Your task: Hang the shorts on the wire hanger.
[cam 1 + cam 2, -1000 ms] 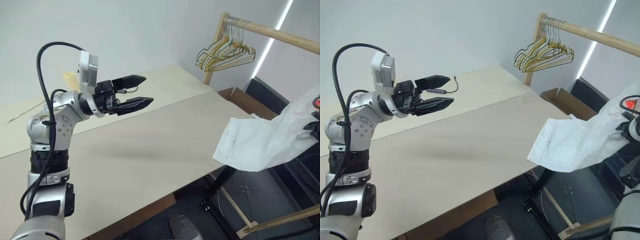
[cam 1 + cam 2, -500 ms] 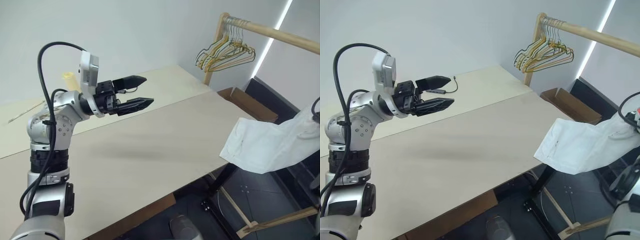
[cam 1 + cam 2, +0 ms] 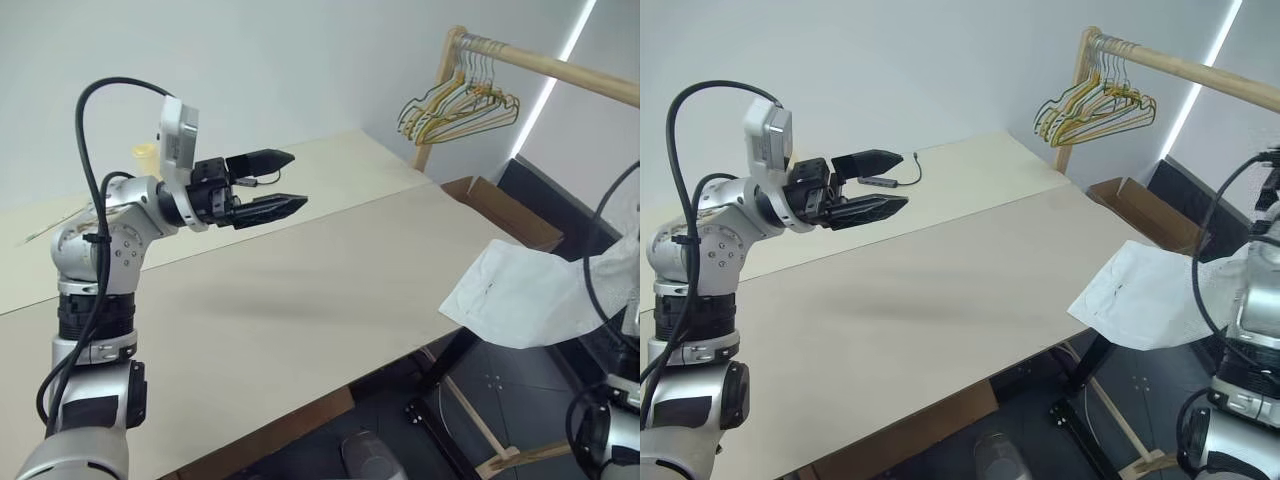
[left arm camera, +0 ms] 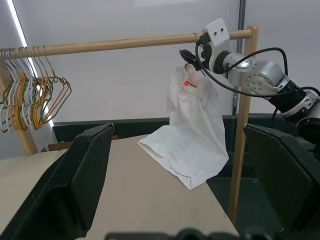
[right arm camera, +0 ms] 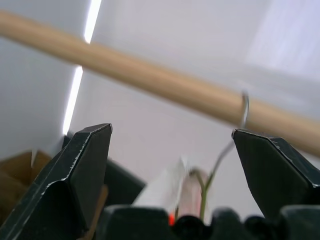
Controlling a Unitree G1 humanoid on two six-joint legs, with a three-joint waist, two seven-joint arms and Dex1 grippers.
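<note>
The left gripper (image 3: 297, 180) hovers above the table (image 3: 300, 300) at about 10 o'clock in the head views. Its black fingers are spread wide with nothing between them, pointing toward the rack. It has no part in this step and is best left parked there, away from the cloth.

At about 1 o'clock, the bunch of coloured hangers (image 3: 460, 105) hangs at the far end of the wooden rail (image 4: 125, 44), well apart from the work.

At about 4 o'clock, the shorts (image 3: 520, 300) hang down by the table's right edge. I cannot tell whether the lowest fold touches the tabletop. In the left wrist view they hang from the other end of the rail, with the pink-red mark at the top, just beside the right arm's fingers.

The right gripper (image 5: 170, 131) is fully spread and grips nothing. In its own view the wire hanger (image 5: 244, 107) has its hook over the rail, and white cloth and thin green wire sit low between the fingers.

The hanging looks essentially done, so the step in hand is probably a clean retreat:
- Keep the fingers wide.
- Draw straight back along their own line, so neither tip snags the waistband or nudges the hook off the rail.
- Only then lower the arm.
- Check that the shorts sit evenly on the wire and do not slide to one side.
</note>
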